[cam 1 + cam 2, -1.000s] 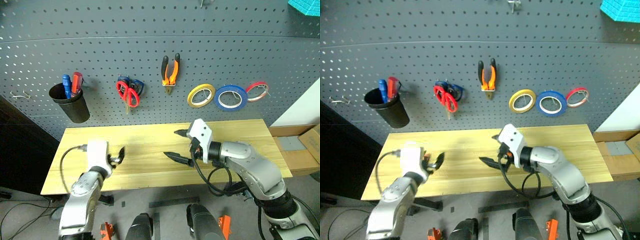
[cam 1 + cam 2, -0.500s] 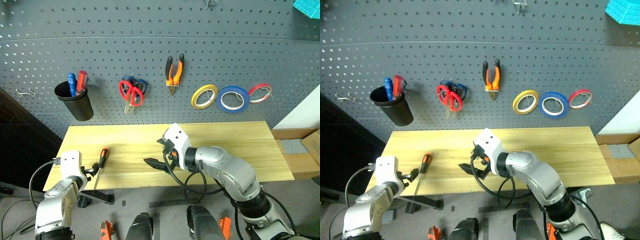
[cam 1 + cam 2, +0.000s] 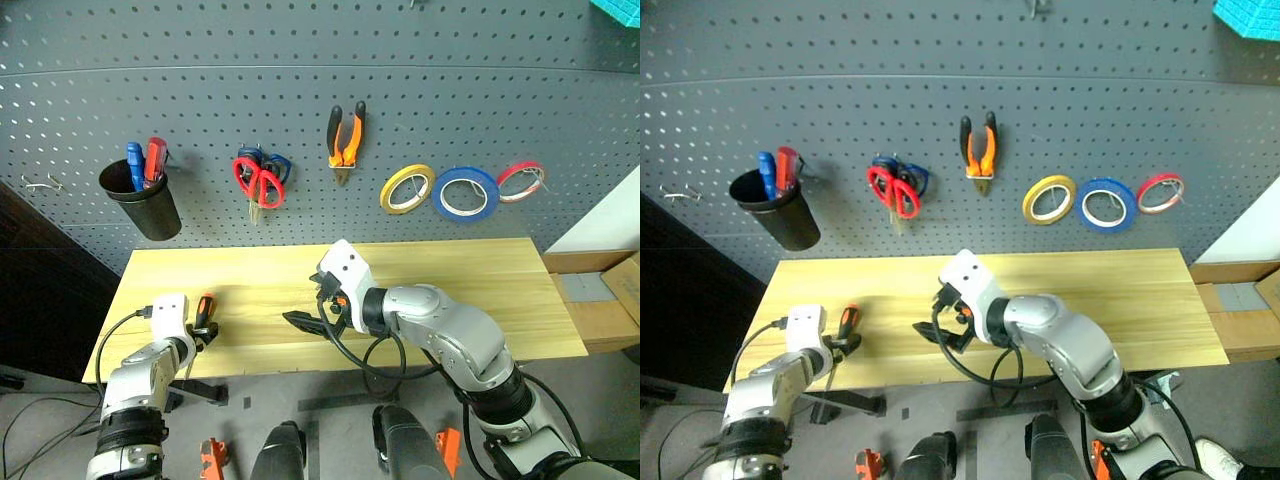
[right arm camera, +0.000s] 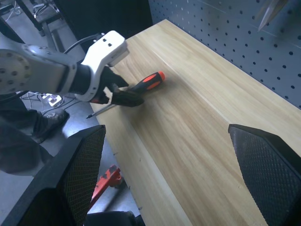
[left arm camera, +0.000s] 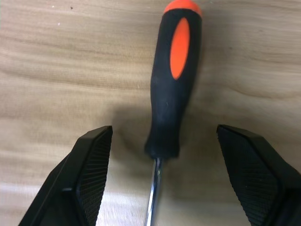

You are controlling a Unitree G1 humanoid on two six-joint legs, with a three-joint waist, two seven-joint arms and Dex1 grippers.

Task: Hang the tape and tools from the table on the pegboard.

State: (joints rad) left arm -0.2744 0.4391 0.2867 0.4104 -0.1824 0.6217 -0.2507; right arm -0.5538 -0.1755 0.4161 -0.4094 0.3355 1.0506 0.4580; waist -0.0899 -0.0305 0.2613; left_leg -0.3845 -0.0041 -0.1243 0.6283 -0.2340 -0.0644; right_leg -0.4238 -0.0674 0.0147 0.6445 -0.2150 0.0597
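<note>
I am holding my left gripper (image 5: 162, 179) low over the near left part of the table (image 3: 450, 270), its fingers (image 5: 89, 174) standing apart on either side of the screwdriver (image 5: 171, 84) without touching it. The screwdriver is lying flat on the wood, its orange-and-black handle pointing toward the pegboard (image 3: 300, 110) and its thin metal shaft running back between my fingers toward the table's front edge (the tip is sticking out past that edge in my right wrist view).

I am keeping my right gripper (image 3: 318, 300) above the middle of the table, fingers spread wide and gripping nothing, pointed across toward my left arm.

On the pegboard the other things are hanging in a row: the red-handled scissors (image 3: 258, 183) just in front of a blue-handled pair, the pliers (image 3: 343, 140) with their orange-and-black handles up, then the yellowish tape (image 3: 405, 189), a blue roll (image 3: 463, 194) and a smaller red roll (image 3: 520, 181) side by side. Farther left a black cup (image 3: 142, 207) is hanging on the board, with a blue and a red screwdriver standing in it.
</note>
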